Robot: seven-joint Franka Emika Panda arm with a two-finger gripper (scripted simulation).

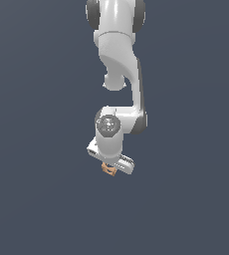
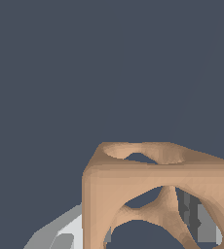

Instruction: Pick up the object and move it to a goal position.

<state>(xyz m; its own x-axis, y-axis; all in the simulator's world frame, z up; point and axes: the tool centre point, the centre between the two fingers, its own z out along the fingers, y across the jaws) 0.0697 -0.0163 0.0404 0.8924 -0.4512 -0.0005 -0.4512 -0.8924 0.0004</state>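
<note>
My arm reached down through the middle of the exterior view, its white links descending from the top edge, and my tool (image 1: 110, 167) hung at the end of it, a little below the centre of the frame. The orange-tan block (image 1: 108, 169) sat right at the tool's underside, peeking out beneath the pale bar of the hand. Only a small part of it showed there, beneath the middle of the bar; the rest was hidden by my wrist and hand.

In the wrist view the block (image 2: 148, 194) filled the lower right of the picture, very close to the camera. Its open frame was plain: a round hole through the upper face, larger holes through the near face, and thin curved struts between them. Through those holes I could see a grey ribbed finger pad (image 2: 194, 219) just behind the block, touching or very nearly touching it. Another pale grey part of my tool (image 2: 60, 233) showed beside the block's other side. So the block lay between my fingers, and they appeared closed against it, holding it.

The flat dark blue-grey surface (image 1: 32, 199) spread evenly behind everything. No edge or corner of it was visible in either view, so I could not place the block against them.
</note>
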